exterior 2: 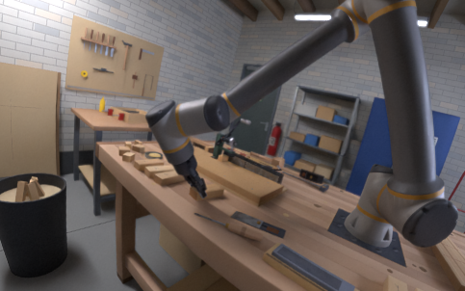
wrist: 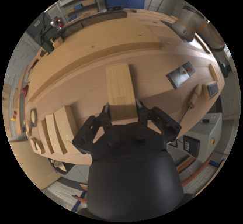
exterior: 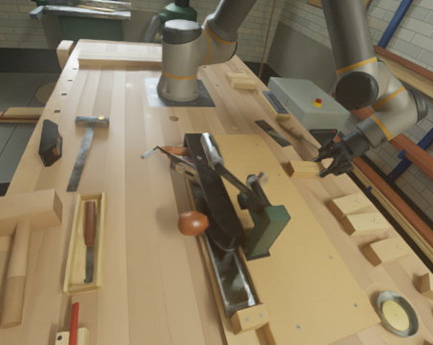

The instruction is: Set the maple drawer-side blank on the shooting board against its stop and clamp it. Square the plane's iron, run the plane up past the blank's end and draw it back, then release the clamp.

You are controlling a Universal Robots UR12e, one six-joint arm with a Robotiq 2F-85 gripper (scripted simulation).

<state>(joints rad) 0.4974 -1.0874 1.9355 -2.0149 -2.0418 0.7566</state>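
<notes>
At the bench's near edge beside the shooting board [exterior: 292, 224] lies the maple blank [exterior: 305, 168] [exterior 2: 207, 192] [wrist: 120, 90], a short pale block flat on the bench top. My gripper [exterior: 329, 164] [exterior 2: 198, 188] [wrist: 122, 110] is down at its end, and its fingers grip the blank's two sides. On the shooting board the plane [exterior: 215, 195] lies in its track, with a brown knob [exterior: 192, 222] at the front. The green toggle clamp [exterior: 265, 224] stands on the board beside it. The blank's gripped end shows between my fingers in the wrist camera.
A wooden tray with a chisel [exterior: 85, 240] sits on the left of the bench. Three wood offcuts [exterior: 363, 224] lie along the bench edge near the blank. A grey control box [exterior: 306, 102], a chisel [exterior 2: 236, 226], sharpening stones [exterior 2: 306, 265] and a mallet [exterior: 20, 228] also occupy the bench.
</notes>
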